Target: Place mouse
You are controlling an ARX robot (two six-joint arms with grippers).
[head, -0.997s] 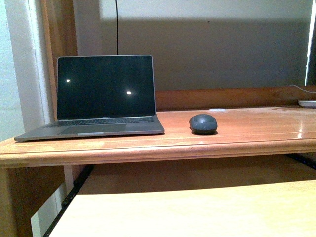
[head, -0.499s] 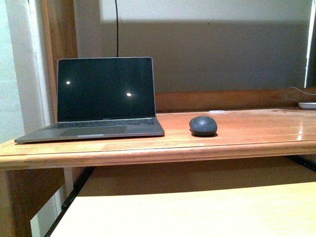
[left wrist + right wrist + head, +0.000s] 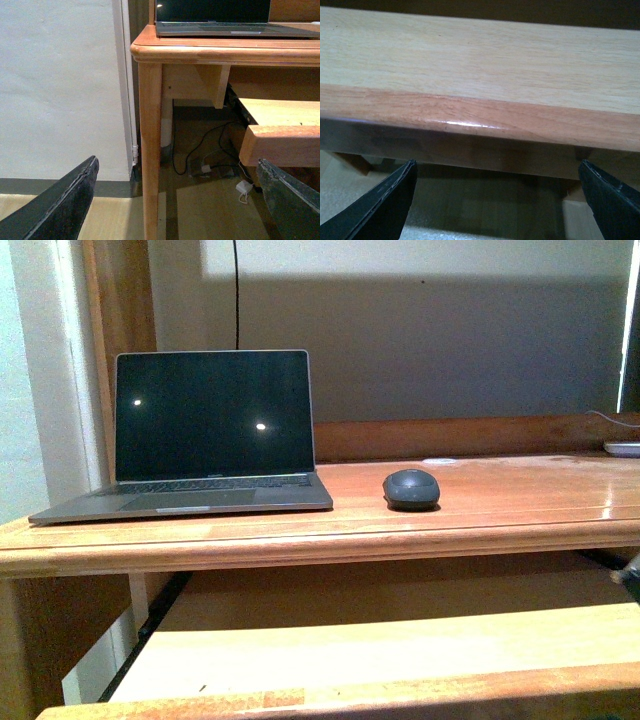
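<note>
The mouse [image 3: 411,489], a small dark grey oval, rests on the wooden desk top [image 3: 500,510] just right of the open laptop [image 3: 210,435]; no gripper is near it. My left gripper [image 3: 177,200] is open and empty, low beside the desk's front left leg [image 3: 150,150], with the laptop's front edge [image 3: 225,30] above it. My right gripper [image 3: 497,200] is open and empty too, facing the front edge of the pale pull-out shelf [image 3: 470,55] under the desk. The mouse does not show in either wrist view.
The pull-out shelf [image 3: 350,650] juts out below the desk top. Cables and a white plug [image 3: 243,187] lie on the floor under the desk. A white object [image 3: 622,448] sits at the desk's far right. A dark blurred shape [image 3: 630,575] shows at the right edge.
The shelf's reddish front edge has come into the bottom of the front view, and a dark shape has appeared at the right edge. Mouse and laptop have not moved.
</note>
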